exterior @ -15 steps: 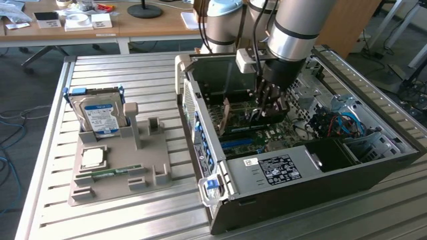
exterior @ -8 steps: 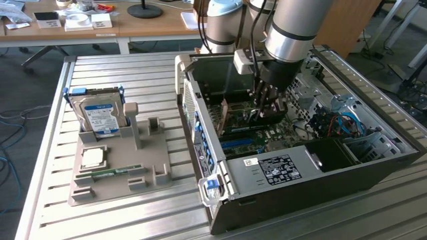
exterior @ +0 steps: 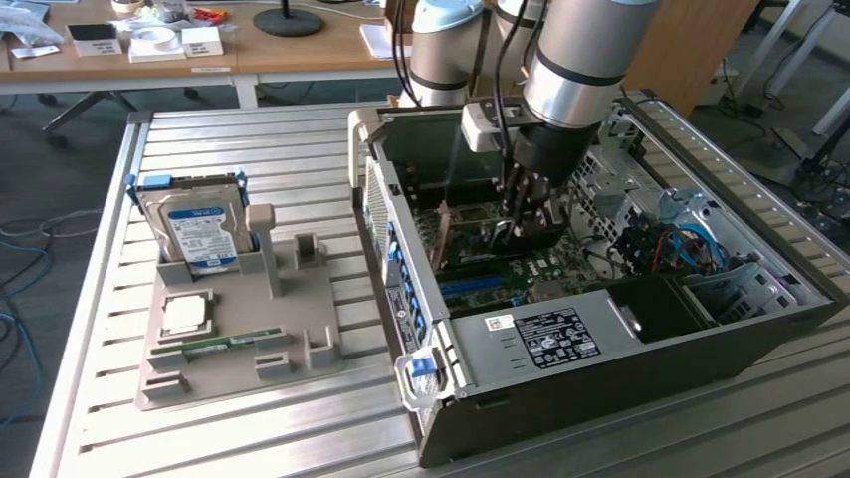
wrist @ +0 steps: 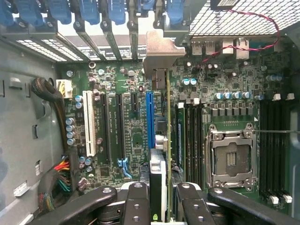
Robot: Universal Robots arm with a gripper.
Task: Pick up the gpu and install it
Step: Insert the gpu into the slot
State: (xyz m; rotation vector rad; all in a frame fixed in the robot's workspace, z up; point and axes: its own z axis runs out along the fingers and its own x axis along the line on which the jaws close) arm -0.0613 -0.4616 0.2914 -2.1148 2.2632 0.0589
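My gripper [exterior: 521, 234] reaches down into the open computer case [exterior: 584, 349], shut on the gpu [exterior: 459, 231], a thin brownish card held upright on its edge. In the wrist view the gpu [wrist: 167, 117] runs edge-on away from my gripper [wrist: 159, 204] to its silvery bracket [wrist: 159, 51], which is up against the case's rear slot openings. The card hangs over the motherboard [wrist: 136, 140], right beside the long blue slot [wrist: 149, 119]. Whether its lower edge touches a slot I cannot tell.
Outside the case, a grey holder [exterior: 253, 368] carries the silver hard drive [exterior: 199, 234], a processor chip [exterior: 183, 316] and a green memory stick [exterior: 219, 344]. Inside are the empty processor socket [wrist: 232, 157], memory slots [wrist: 276, 150], cable bundles [wrist: 56, 101] and the drive cage [exterior: 724, 289].
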